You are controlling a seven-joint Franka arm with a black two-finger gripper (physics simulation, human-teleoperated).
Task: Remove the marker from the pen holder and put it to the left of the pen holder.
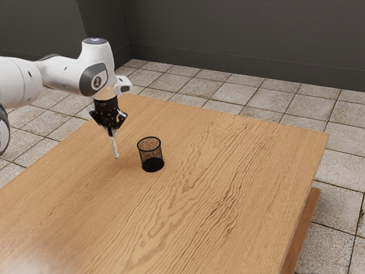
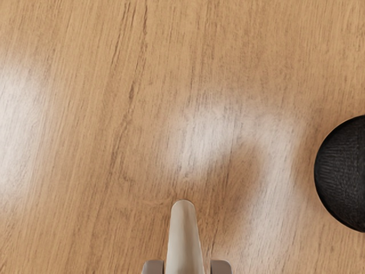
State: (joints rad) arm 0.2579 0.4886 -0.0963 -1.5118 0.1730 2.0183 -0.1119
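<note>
In the exterior view, the black gripper (image 1: 112, 133) was closed on the white marker (image 1: 116, 148), which pointed down, slightly tilted, outside the mesh pen holder (image 1: 153, 165) and apart from it, on the exterior view's left. That view recorded the holder upright on the wooden table (image 1: 228, 188) and the tiled floor (image 1: 342, 171) beyond; the wrist view recorded the marker's rounded end and fingertips (image 2: 220, 267) at either side.

The arm (image 1: 55, 73) is smooth white with rounded segments; a dark grey cap (image 1: 96, 81) on one joint bears a small pale marking. The gripper (image 1: 112, 134) is black and angular, flecked with lighter spots.
</note>
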